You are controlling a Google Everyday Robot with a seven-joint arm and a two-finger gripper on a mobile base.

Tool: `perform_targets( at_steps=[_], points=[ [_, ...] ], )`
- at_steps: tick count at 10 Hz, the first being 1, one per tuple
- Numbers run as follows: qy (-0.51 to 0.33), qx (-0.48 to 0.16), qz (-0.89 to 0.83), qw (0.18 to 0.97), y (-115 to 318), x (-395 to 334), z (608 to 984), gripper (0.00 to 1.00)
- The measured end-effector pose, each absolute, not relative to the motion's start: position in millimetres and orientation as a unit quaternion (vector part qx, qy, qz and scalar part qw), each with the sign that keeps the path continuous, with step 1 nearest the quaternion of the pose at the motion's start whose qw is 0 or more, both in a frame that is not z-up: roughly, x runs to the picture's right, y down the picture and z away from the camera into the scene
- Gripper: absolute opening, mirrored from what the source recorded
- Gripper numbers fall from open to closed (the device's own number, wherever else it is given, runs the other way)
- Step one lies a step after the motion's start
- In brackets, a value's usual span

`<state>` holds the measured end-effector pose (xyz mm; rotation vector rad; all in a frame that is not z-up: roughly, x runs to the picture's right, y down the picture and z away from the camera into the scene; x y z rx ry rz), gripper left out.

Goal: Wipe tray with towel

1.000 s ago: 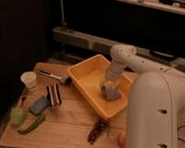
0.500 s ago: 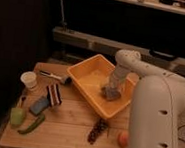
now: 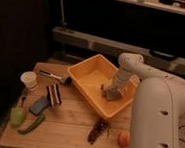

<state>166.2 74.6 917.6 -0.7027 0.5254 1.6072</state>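
A yellow-orange tray sits on the right half of the wooden table. A grey towel lies inside the tray near its right wall. My gripper reaches down into the tray from the white arm and is pressed onto the towel. The towel and the wrist hide the fingertips.
On the table's left are a white cup, a dark pen-like tool, a striped block, a blue sponge, a green pear and a green pepper. Dark grapes and an orange fruit lie in front of the tray.
The gripper has moved lower, and the towel is still at about the same spot in the tray.
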Motion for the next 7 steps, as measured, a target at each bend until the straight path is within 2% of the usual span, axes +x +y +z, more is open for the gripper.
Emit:
perform_targets(
  at_steps=[5, 7],
  points=[
    [0.243, -0.306, 0.683, 0.618, 69.2, 156.6, 927.0, 0.17],
    [0.246, -0.304, 0.680, 0.621, 64.9, 152.9, 928.8, 0.03]
  ],
)
